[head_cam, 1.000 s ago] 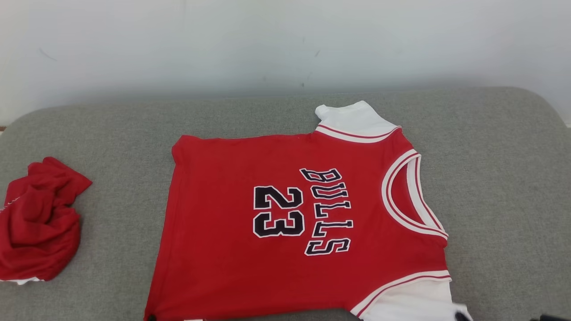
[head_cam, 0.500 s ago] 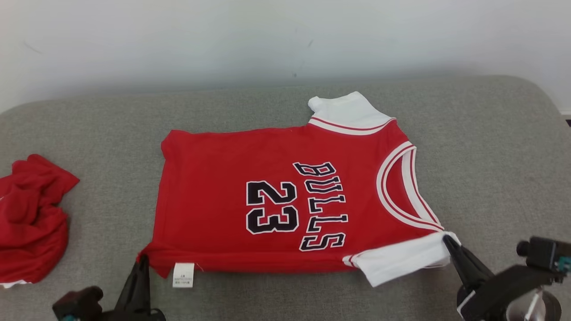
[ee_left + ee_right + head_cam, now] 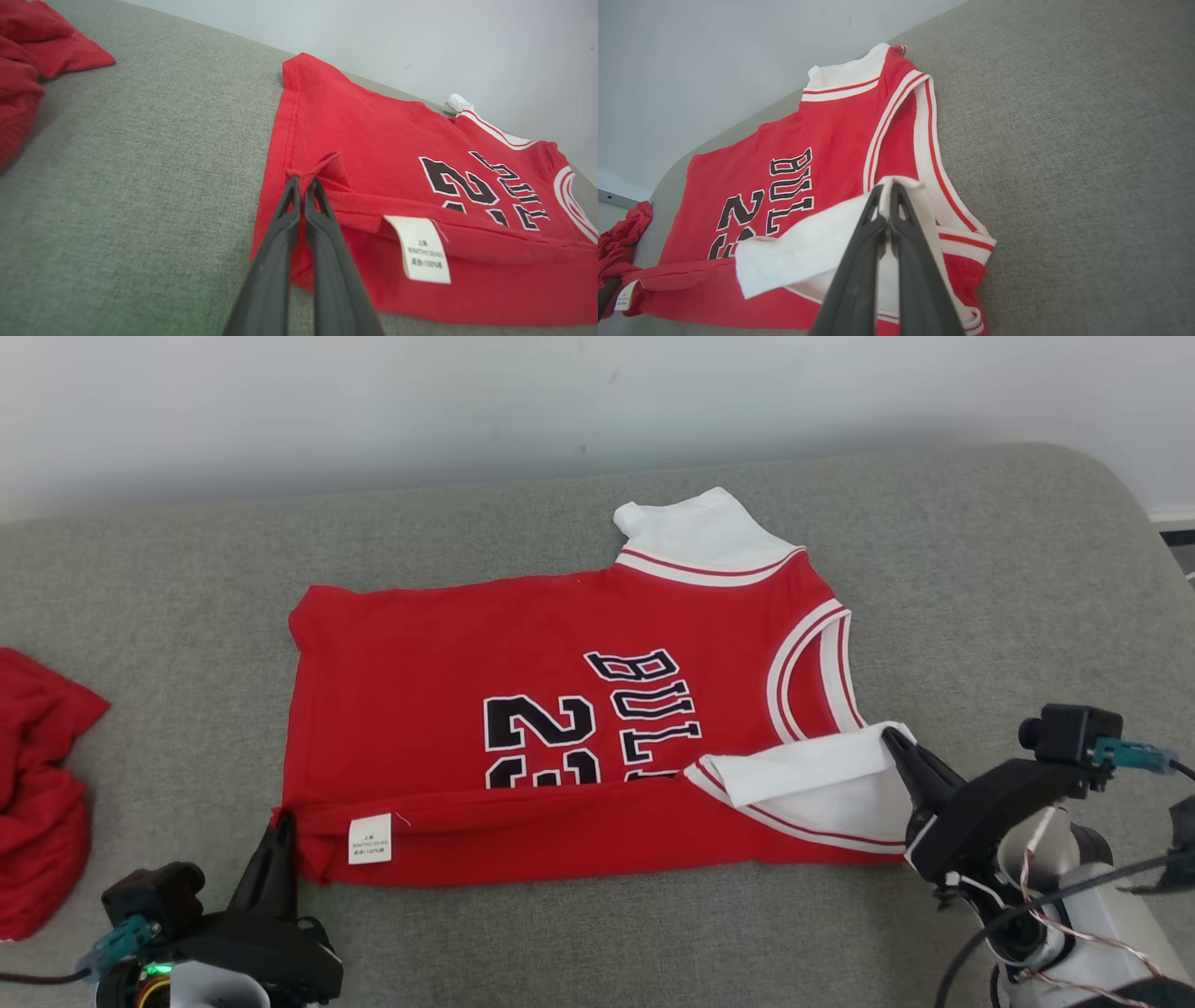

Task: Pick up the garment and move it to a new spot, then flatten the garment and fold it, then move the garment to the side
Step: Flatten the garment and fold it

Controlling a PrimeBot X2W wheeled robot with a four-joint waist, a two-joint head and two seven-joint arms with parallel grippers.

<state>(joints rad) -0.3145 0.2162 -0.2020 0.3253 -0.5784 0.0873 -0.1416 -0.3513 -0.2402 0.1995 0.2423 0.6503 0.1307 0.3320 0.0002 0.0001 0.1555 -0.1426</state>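
The garment (image 3: 523,663) is a red jersey with white sleeves and black "BULLS 23" lettering, lying on the grey cushion. Its near edge is lifted and folded over toward the far side, hiding the lower half of the number. My left gripper (image 3: 283,821) is shut on the jersey's near-left hem corner (image 3: 303,179), beside the white care label (image 3: 370,838). My right gripper (image 3: 893,739) is shut on the near white sleeve (image 3: 817,242), which is turned over onto the red front. The jersey (image 3: 794,140) stretches away from the right fingers; the far sleeve (image 3: 700,532) lies flat.
A crumpled red cloth (image 3: 37,784) lies at the cushion's left edge, also seen as a red heap (image 3: 32,51). Grey cushion (image 3: 1008,607) spreads right of the jersey. A pale wall (image 3: 467,401) rises behind; the cushion's right end curves off (image 3: 1134,513).
Both grippers carried the jersey's near edge further toward the far side, so the fold now covers the lower half of "23". The head camera has tilted down and shifted.
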